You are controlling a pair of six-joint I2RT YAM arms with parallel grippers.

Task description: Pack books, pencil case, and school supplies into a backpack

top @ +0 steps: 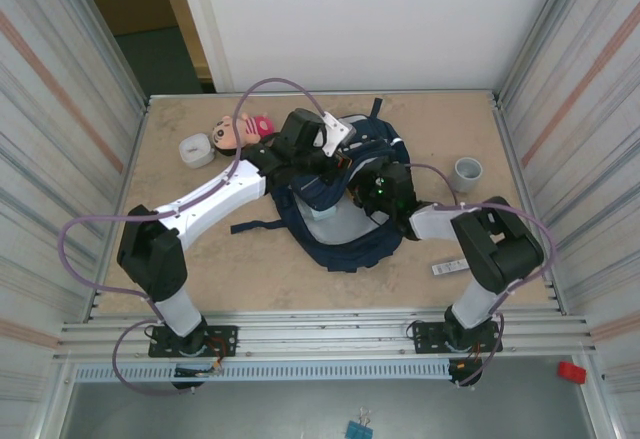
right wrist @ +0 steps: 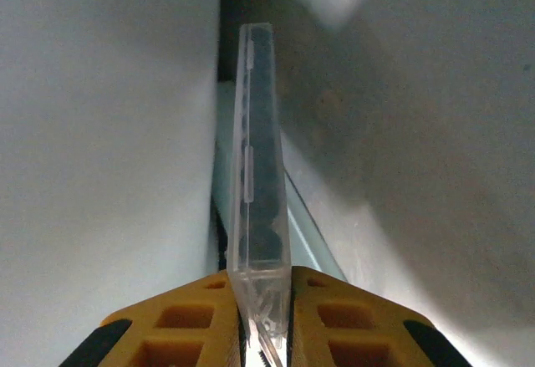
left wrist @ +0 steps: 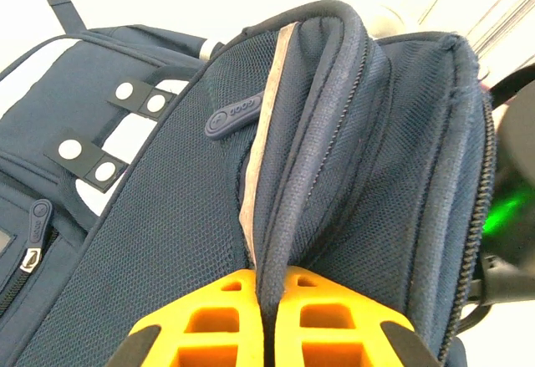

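The navy backpack lies in the middle of the table with its mouth held up. My left gripper is shut on the backpack's piped opening rim, which runs between its yellow fingers. My right gripper reaches into the opening. In the right wrist view it is opening around a flat clear plastic pack with dark contents, seen edge-on between pale lining walls. A pale teal flat edge lies just behind the pack. The slim white-and-black bar lies on the table at the right. The book is hidden.
A grey cup stands right of the backpack. A white rounded box and a pink doll-shaped item lie at the back left. A dark strap trails left of the bag. Metal walls close in both sides.
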